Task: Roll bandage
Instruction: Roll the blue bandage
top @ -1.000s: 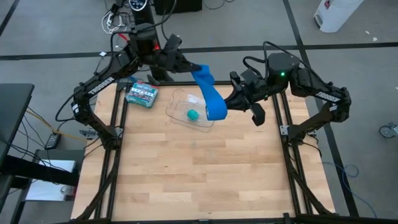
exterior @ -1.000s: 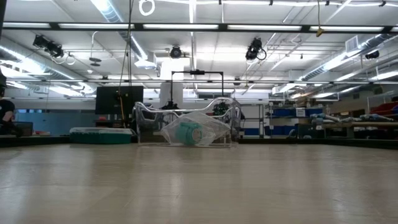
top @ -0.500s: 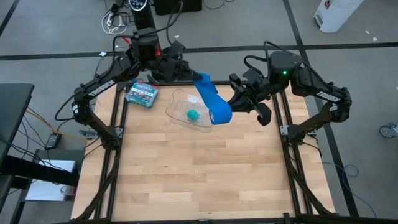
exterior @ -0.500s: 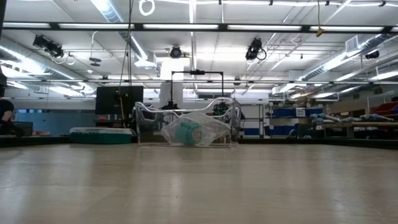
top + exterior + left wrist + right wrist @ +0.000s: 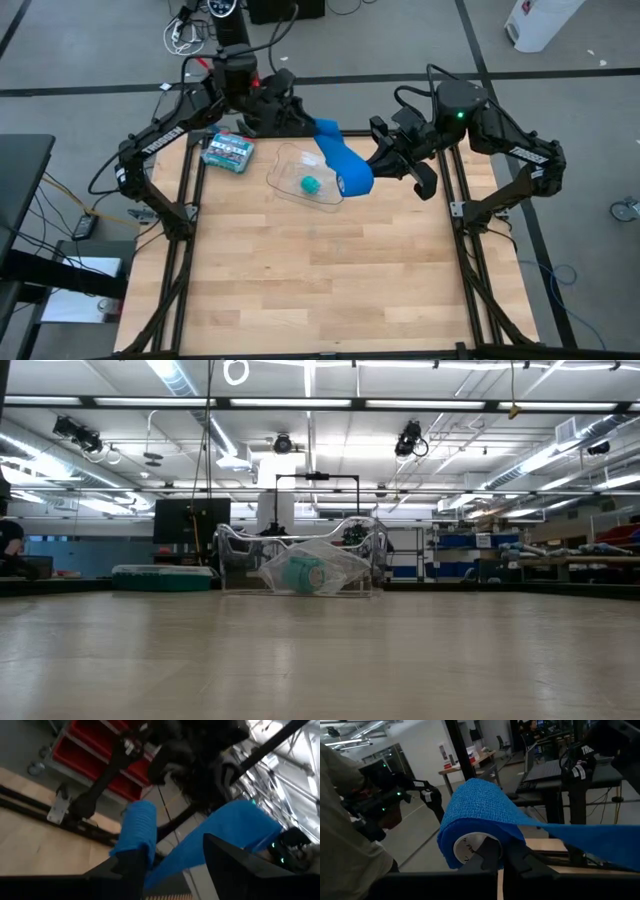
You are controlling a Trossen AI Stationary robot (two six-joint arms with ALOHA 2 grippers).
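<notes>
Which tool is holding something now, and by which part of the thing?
The right tool holds the bandage by its rolled end, fingers at the roll's core. The left tool is open, holding nothing.

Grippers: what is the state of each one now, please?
Left gripper: open, its fingers either side of the free end of the bright blue soft fabric bandage.
Right gripper: shut on the bandage's rolled end.

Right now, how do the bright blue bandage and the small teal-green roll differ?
The bright blue bandage is up in the air, its rolled end pinched by the right gripper; the small teal-green roll lies inside a clear plastic bag on the table. The bandage is larger and partly unrolled, the roll fully wound. Both are wound wraps.
</notes>
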